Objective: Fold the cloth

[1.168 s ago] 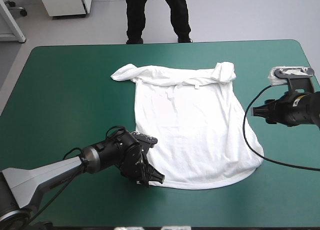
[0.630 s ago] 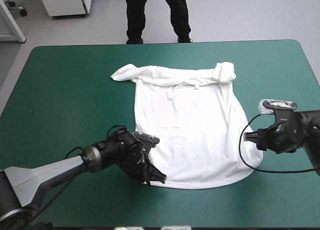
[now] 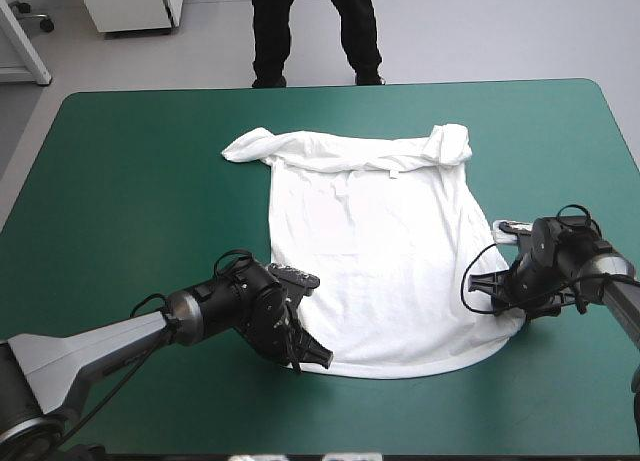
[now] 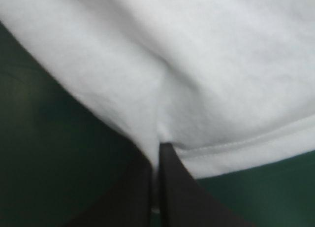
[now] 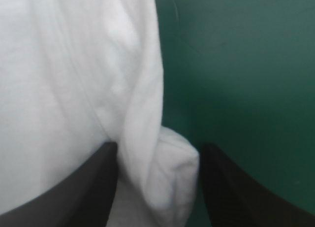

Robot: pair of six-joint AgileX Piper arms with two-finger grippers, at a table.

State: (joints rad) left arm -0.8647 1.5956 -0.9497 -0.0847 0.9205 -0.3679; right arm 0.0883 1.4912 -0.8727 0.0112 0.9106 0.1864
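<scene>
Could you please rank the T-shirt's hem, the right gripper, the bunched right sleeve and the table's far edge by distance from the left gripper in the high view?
1. T-shirt hem: clamped by the left gripper.
2. Right gripper: at the T-shirt's right edge.
3. Bunched right sleeve: far right.
4. Table's far edge: beyond the sleeve.

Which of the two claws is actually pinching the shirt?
The left gripper: its black fingers are shut on the T-shirt at its hem. The right gripper has its fingers standing apart, a fold of cloth between them.
</scene>
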